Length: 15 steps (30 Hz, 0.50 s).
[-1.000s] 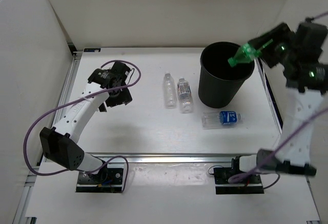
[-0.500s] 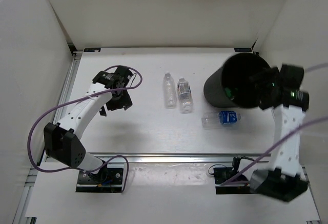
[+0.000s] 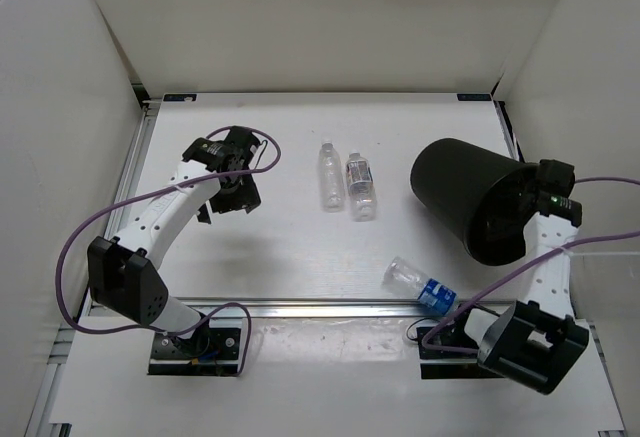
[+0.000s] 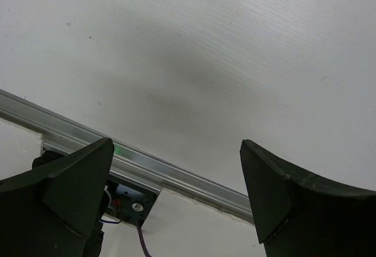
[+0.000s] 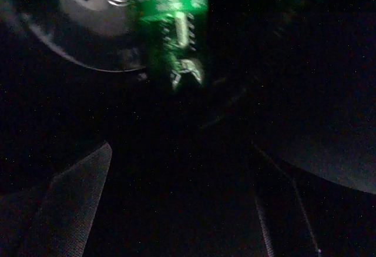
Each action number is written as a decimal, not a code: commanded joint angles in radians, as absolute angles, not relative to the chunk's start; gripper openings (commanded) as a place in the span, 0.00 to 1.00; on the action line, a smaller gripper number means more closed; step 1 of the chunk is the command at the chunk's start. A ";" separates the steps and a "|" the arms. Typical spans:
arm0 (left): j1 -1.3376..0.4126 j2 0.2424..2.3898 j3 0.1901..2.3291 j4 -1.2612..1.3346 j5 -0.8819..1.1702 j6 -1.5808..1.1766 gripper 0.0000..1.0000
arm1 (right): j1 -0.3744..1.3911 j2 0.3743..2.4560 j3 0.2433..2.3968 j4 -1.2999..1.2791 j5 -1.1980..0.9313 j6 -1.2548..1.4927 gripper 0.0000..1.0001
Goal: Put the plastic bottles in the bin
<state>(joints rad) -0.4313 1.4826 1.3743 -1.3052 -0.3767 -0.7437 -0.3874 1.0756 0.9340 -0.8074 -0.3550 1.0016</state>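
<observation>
The black bin [image 3: 455, 182] lies tipped on its side at the right of the table, its mouth toward the right arm. My right gripper [image 3: 528, 205] reaches into that mouth; in the right wrist view the right gripper [image 5: 182, 210] is open and empty in the dark bin interior [image 5: 317, 92]. The green bottle [image 5: 173, 10] lies deeper inside, apart from the jaws. Two clear bottles [image 3: 328, 175] [image 3: 361, 186] lie side by side mid-table. The blue-labelled bottle [image 3: 425, 285] lies near the front edge. My left gripper [image 3: 228, 192] is open and empty at the left, also shown in the left wrist view [image 4: 176, 151].
White walls enclose the table on the left, back and right. A metal rail [image 4: 147, 169] runs along the table's front edge, with the arm bases just beyond it. The tipped bin rests close to the right wall.
The bin has tipped from upright onto its side toward the right. The green bottle left my right gripper and is inside it. The blue-labelled bottle slid to the front edge.
</observation>
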 commanded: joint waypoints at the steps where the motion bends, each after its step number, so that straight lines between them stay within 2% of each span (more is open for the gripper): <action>1: -0.430 1.471 1.401 -1.302 -0.362 -0.733 1.00 | -0.391 1.121 1.043 -0.723 -0.410 0.934 1.00; 8: -0.430 1.471 1.382 -1.302 -0.362 -0.742 1.00 | -0.370 1.229 1.254 -0.767 -0.400 0.853 1.00; 15: -0.430 1.471 1.373 -1.302 -0.373 -0.752 1.00 | -0.298 1.480 1.580 -0.882 -0.416 0.747 1.00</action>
<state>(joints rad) -0.4313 1.4826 1.3735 -1.3056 -0.3656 -0.7444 -0.3328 1.3991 1.4662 -0.8146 -0.3916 0.8268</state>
